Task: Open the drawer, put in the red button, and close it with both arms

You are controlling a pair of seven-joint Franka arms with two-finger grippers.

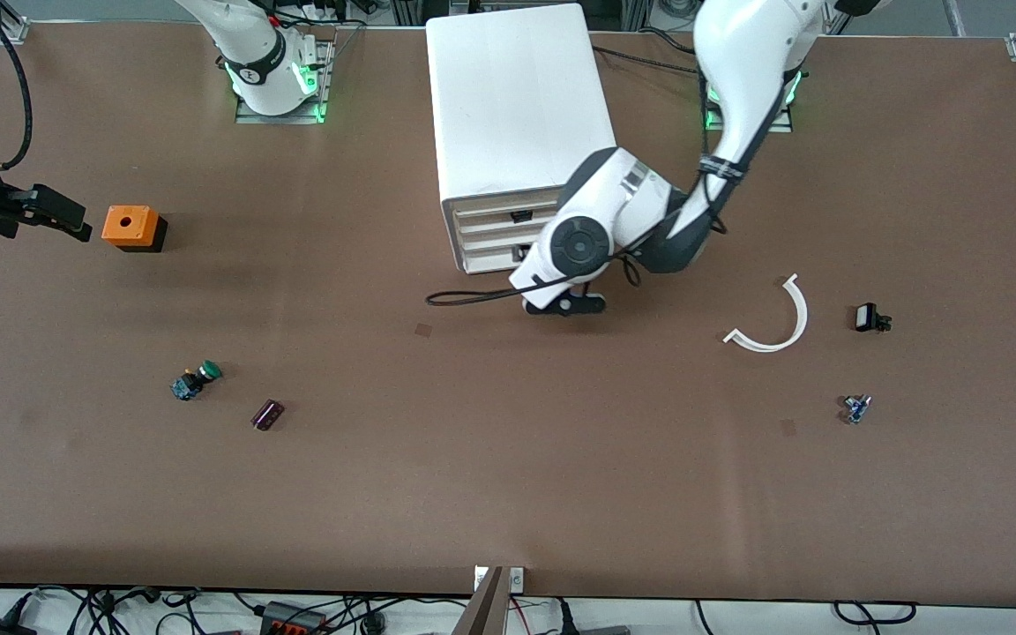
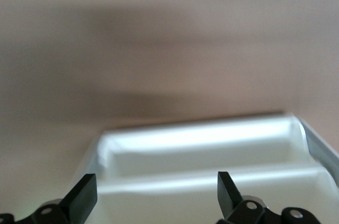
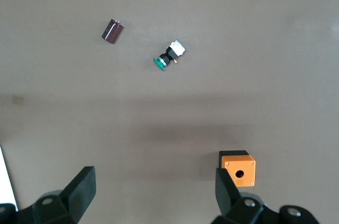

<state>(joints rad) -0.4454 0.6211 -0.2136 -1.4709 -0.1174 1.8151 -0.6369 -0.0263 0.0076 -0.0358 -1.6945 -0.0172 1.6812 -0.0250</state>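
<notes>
The glossy white left arm bends low in front of the boxy white cabinet (image 1: 517, 115), its black left gripper (image 2: 156, 203) spread open at the white plastic drawers (image 1: 495, 231). The right arm waits toward its own end of the table, right gripper (image 3: 153, 200) open above the orange box with a hole (image 1: 131, 227). No red button shows.

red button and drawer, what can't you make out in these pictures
- Red button: it shows in no view, and whether the left arm covers it cannot be told.
- Drawer fronts, front view: the left arm hides part of them, so which drawer is open, if any, is unclear.
- White drawer fronts, left wrist view: blurred under the left gripper, details unreadable.
- Small blue part, front view: too small to identify.
</notes>
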